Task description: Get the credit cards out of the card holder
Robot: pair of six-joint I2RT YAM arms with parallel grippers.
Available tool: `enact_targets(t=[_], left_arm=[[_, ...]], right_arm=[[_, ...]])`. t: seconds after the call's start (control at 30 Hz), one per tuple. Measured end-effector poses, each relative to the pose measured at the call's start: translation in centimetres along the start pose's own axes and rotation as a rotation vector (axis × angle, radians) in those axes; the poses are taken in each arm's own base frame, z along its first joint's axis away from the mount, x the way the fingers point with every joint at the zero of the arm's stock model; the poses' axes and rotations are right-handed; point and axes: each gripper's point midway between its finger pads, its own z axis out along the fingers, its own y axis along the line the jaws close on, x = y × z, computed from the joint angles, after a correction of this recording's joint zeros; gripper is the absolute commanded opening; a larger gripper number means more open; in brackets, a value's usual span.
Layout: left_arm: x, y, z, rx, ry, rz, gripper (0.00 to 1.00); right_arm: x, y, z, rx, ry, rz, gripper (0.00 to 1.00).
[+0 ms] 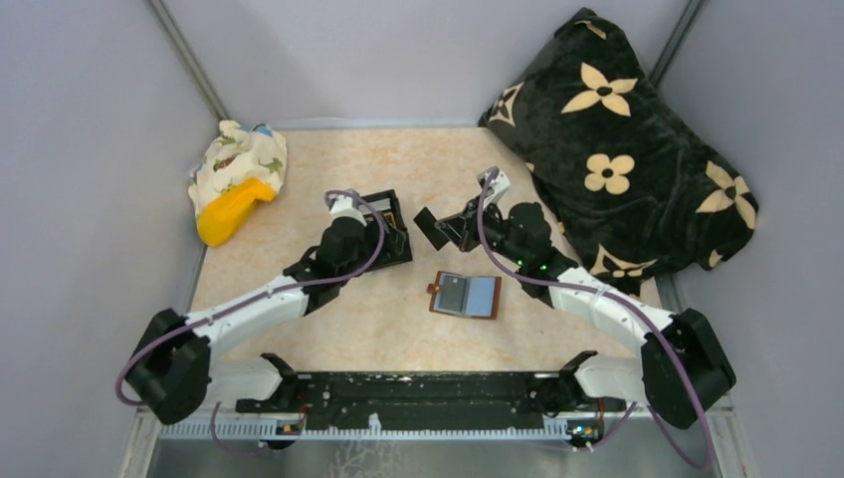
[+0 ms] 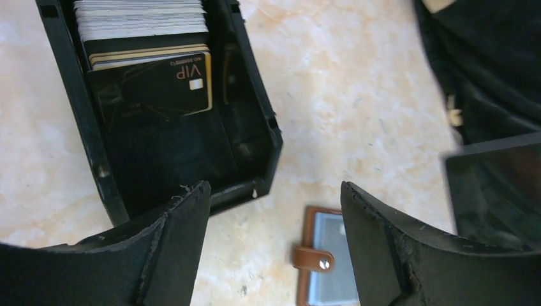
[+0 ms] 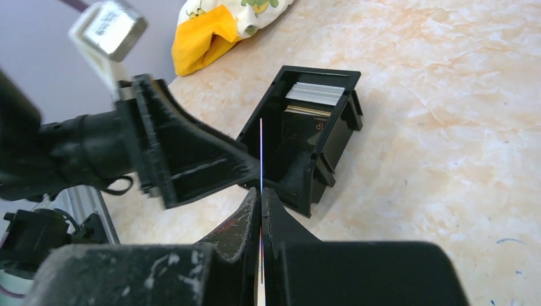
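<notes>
My left claw (image 2: 274, 197) stands wide open and empty over the black card box (image 2: 172, 159). The card holder (image 1: 465, 295) lies unfolded on the surface (image 1: 328, 329). My right claw (image 3: 261, 194) is clamped on one card (image 1: 430, 228).

Beige marbled tabletop (image 1: 398, 329), plain grey walls (image 1: 90, 119)

Both arms reaching forward, left gripper (image 2: 274, 194) jaws wide apart, right gripper (image 3: 261, 201) clamped on a card (image 3: 261, 153)
</notes>
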Motion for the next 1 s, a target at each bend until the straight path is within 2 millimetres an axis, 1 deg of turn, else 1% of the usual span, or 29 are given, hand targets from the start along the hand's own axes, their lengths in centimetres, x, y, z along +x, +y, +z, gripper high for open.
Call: enact_targets(t=[0.13, 0.23, 0.37, 0.47, 0.73, 0.87, 1.0], left_arm=[[0.5, 1.0, 3.0, -0.093, 0.021, 0.054, 0.8], [1.3, 2.0, 4.2, -0.146, 0.041, 0.084, 0.79], [2.0, 3.4, 4.8, -0.205, 0.057, 0.133, 0.79], [2.4, 3.7, 5.6, -0.225, 0.076, 0.174, 0.8], [2.4, 3.0, 7.2, -0.189, 0.074, 0.22, 0.82], [3.3, 2.9, 7.4, -0.163, 0.106, 0.241, 0.82], [4.6, 3.5, 7.0, -0.153, 0.146, 0.254, 0.81]], right_arm=[[-0.2, 0.1, -1.2, 0.016, -0.019, -0.005, 0.0], [-0.2, 0.1, -2.5, 0.033, -0.028, -0.015, 0.0], [-0.3, 0.0, -3.5, 0.054, -0.04, -0.031, 0.0], [0.1, -0.3, -4.0, 0.068, -0.037, -0.034, 0.0], [1.8, -1.2, -4.4, 0.102, 0.003, -0.024, 0.0], [2.0, -1.3, -4.5, 0.106, 0.006, -0.023, 0.0], [1.9, -1.3, -4.6, 0.108, 0.002, -0.024, 0.0]])
